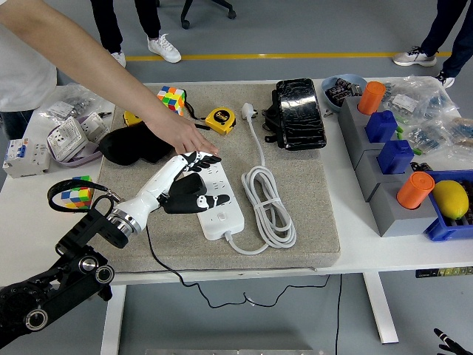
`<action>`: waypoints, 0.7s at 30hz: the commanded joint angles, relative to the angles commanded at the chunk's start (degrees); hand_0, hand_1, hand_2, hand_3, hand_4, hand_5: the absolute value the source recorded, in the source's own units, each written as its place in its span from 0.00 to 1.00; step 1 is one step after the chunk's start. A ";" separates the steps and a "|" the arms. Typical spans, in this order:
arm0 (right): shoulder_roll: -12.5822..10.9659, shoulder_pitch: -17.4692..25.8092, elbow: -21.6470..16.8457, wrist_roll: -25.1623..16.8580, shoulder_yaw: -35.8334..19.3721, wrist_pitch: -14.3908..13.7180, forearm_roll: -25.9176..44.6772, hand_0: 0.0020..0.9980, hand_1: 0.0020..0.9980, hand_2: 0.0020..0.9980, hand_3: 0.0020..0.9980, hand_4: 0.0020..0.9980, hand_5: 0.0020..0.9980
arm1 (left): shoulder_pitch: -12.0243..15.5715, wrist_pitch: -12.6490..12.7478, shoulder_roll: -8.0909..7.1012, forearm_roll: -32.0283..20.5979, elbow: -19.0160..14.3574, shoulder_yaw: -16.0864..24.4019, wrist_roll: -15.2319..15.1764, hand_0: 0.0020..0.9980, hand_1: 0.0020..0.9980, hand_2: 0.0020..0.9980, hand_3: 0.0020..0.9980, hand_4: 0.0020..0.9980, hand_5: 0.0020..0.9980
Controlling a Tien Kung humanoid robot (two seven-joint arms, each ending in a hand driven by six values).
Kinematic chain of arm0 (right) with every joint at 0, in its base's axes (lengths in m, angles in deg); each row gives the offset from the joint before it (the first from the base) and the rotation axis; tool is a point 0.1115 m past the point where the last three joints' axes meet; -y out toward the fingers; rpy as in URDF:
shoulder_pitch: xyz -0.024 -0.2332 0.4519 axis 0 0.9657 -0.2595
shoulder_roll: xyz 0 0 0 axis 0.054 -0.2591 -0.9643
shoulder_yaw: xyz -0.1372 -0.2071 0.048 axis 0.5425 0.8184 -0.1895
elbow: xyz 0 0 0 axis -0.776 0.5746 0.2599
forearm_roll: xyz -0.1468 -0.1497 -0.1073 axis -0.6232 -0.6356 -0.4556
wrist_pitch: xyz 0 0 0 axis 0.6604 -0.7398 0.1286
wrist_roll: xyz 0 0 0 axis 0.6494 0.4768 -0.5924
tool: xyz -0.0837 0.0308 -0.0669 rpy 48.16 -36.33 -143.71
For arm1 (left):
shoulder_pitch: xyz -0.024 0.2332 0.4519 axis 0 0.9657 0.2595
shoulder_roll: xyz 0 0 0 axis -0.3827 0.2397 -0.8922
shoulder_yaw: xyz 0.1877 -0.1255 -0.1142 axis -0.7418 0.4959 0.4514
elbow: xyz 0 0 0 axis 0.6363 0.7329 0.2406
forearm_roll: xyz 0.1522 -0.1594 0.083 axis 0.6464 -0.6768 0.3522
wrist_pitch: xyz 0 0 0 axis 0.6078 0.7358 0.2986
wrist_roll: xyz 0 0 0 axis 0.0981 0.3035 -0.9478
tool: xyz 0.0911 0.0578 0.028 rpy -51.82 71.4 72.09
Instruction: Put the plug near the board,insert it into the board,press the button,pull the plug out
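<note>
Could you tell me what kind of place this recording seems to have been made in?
Probably a robotics lab or test room: a white table crowded with test props like a power strip, a tape measure and a Rubik's cube, with yellow floor tape behind.
</note>
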 joint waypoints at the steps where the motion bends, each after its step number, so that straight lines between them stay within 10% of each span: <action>1: 0.01 0.01 0.00 -0.01 -0.03 -0.01 0.00 0.57 0.64 0.61 0.55 0.96 0.53 | 0.06 0.02 0.04 0.43 0.09 0.03 0.10 0.86 0.90 0.96 0.86 1.00 0.50; 9: 0.03 0.02 0.01 -0.01 0.01 -0.02 -0.01 0.57 0.64 0.61 0.55 0.96 0.53 | 0.15 2.71 0.43 7.55 1.26 -0.31 2.11 0.88 0.92 0.97 0.88 1.00 0.52; 16: -0.18 -0.06 -0.03 -0.02 -0.12 -0.05 -0.05 0.57 0.64 0.61 0.55 0.96 0.53 | -0.17 5.54 0.62 13.21 2.37 -0.34 3.68 0.72 0.71 0.73 0.79 1.00 0.35; 21: -0.15 -0.03 -0.02 -0.02 -0.14 -0.04 0.00 0.57 0.64 0.61 0.55 0.96 0.53 | -0.58 6.13 0.89 15.09 3.70 -0.69 5.29 0.72 0.71 0.73 0.79 1.00 0.35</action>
